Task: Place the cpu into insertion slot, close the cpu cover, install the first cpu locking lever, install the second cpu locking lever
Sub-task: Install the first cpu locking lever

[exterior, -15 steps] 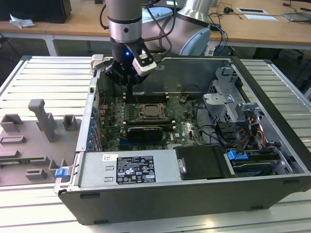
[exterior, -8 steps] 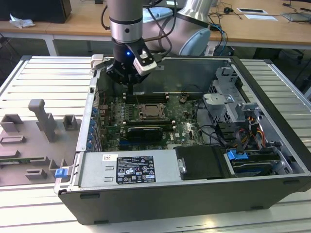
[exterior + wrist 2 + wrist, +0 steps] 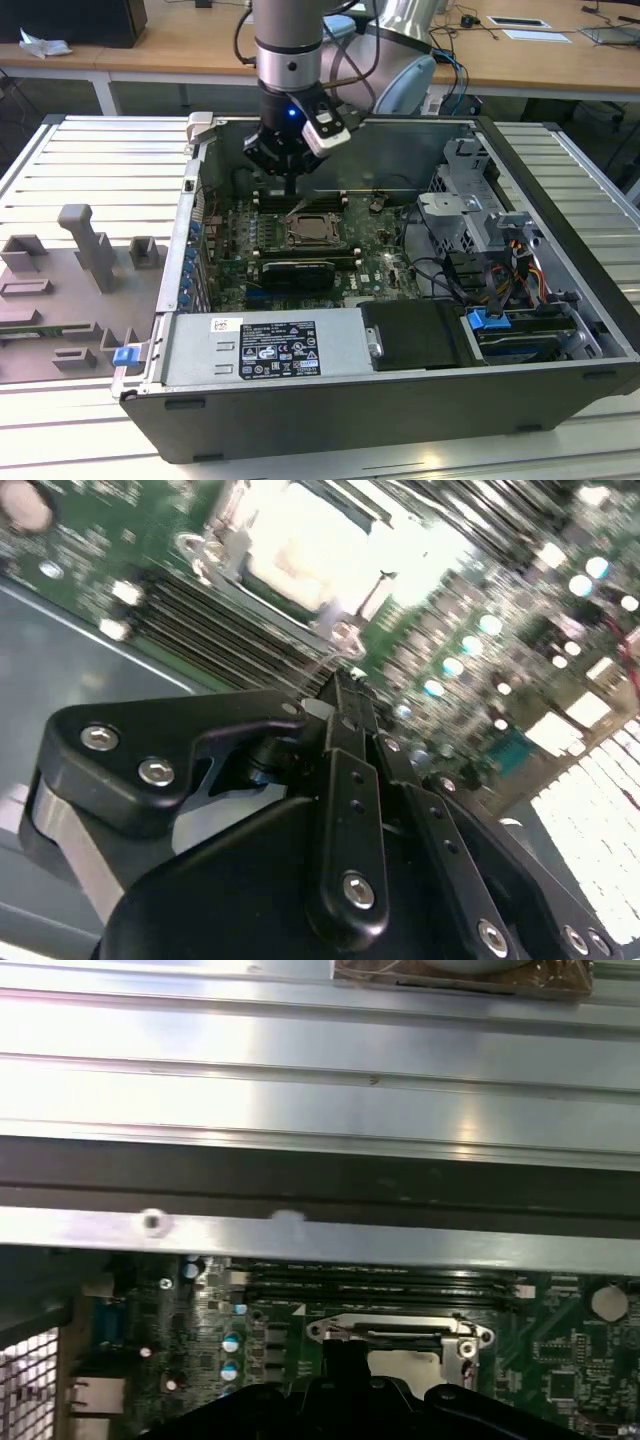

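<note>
Now, across the exterior view from its left:
Grey fixture tray (image 3: 70, 290): well apart from the work, no obstacle.
Computer case (image 3: 300, 415): its far wall stands close behind the arm.
Gripper (image 3: 290, 185): low over the socket's far edge; fingers look drawn together to a narrow tip, apparently holding nothing.
Cpu (image 3: 300, 555): pale square seated in the socket.
Cpu cover (image 3: 385, 1328): seems closed, flat over the cpu.
Doing it well: press gently, squarely.
Cables (image 3: 440, 270): clear of the socket.

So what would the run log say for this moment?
gripper: shut, above socket | cpu: in socket | cpu cover: closed
</note>
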Robot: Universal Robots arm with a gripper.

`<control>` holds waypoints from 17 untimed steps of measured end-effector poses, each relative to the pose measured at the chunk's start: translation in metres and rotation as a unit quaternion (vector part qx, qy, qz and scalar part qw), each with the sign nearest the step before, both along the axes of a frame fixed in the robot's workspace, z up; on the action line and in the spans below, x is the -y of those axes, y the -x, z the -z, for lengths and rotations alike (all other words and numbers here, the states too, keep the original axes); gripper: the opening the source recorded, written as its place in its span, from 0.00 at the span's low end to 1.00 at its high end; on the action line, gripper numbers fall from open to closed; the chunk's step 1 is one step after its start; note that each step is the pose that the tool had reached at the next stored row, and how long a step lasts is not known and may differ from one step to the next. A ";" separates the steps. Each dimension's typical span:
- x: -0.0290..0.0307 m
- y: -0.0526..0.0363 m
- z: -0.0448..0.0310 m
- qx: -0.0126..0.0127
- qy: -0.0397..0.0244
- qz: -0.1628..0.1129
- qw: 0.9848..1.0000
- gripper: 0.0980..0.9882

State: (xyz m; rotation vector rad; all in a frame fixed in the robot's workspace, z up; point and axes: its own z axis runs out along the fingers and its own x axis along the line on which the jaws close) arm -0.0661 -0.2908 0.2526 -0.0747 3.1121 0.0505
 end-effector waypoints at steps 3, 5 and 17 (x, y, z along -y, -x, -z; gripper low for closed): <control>-0.0004 -0.0134 0.0026 0.000 0.000 0.000 1.000 0.01; 0.0006 -0.0160 0.0062 0.000 -0.022 0.000 1.000 0.01; -0.0007 -0.0255 0.0224 0.000 -0.030 -0.001 1.000 0.01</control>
